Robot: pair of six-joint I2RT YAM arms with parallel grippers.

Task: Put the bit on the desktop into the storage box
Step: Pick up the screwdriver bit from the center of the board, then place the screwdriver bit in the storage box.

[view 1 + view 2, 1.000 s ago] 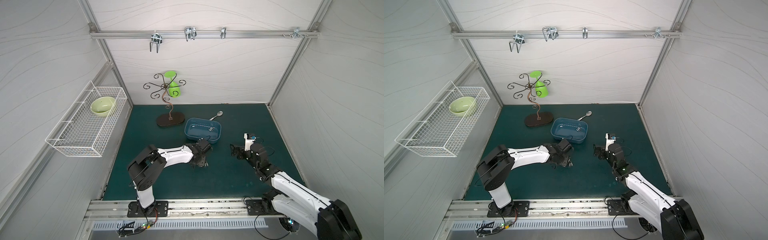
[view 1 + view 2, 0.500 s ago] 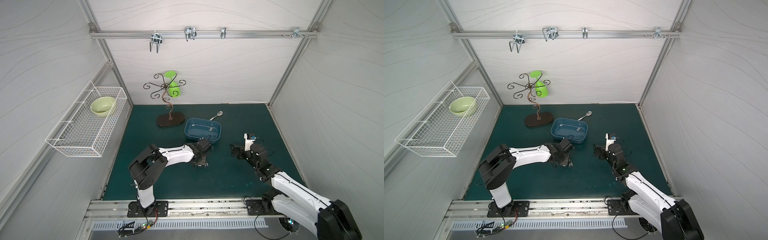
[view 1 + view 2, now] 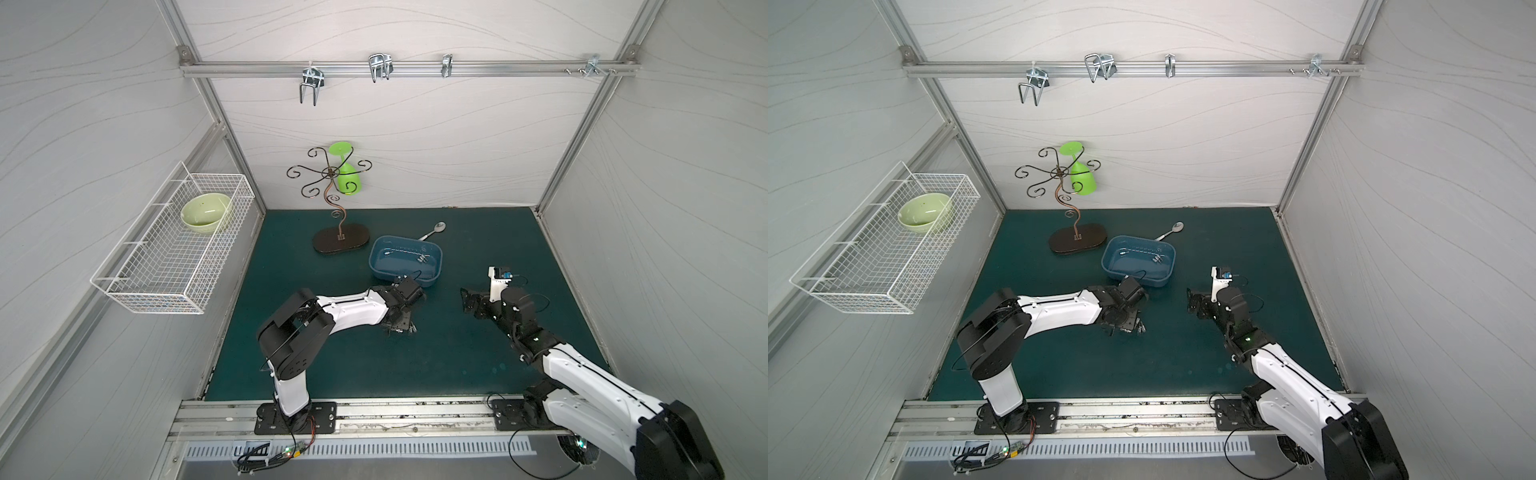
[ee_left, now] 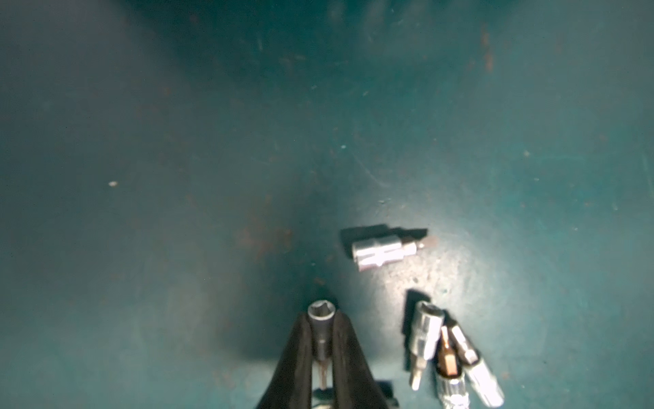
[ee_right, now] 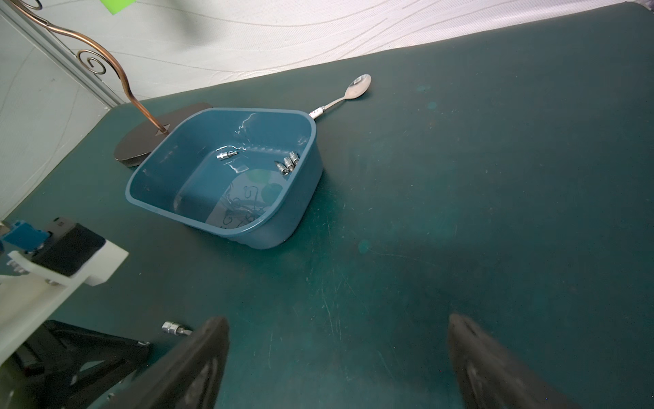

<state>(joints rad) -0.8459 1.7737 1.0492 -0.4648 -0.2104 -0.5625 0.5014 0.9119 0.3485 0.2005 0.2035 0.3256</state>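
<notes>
Fingers of the left gripper (image 4: 321, 320) are seen pressed together on a small silver socket bit (image 4: 320, 331), which is held low over the dark teal-green matte desktop (image 4: 177, 159), its hexagonal mouth turned toward the wrist camera. Whether the bit touches the surface cannot be told. Just beside it, a cluster of further silver bits (image 4: 449, 357) is seen lying on the desktop, touching one another, and a single silver bit (image 4: 384, 253) is seen lying a little apart from them.

The right gripper (image 5: 338, 318) is held over bare desktop, jaws spread wide, nothing between them.

Farther back, the shallow blue plastic storage box (image 5: 304, 205) is set on the desktop. One silver bit (image 5: 226, 155) and a small group (image 5: 288, 163) are seen inside it. Behind the box a metal spoon (image 5: 357, 86) is laid, its handle reaching the rim. A curled copper-wire stand on a dark oval base (image 3: 341, 244) is placed near the box.
</notes>
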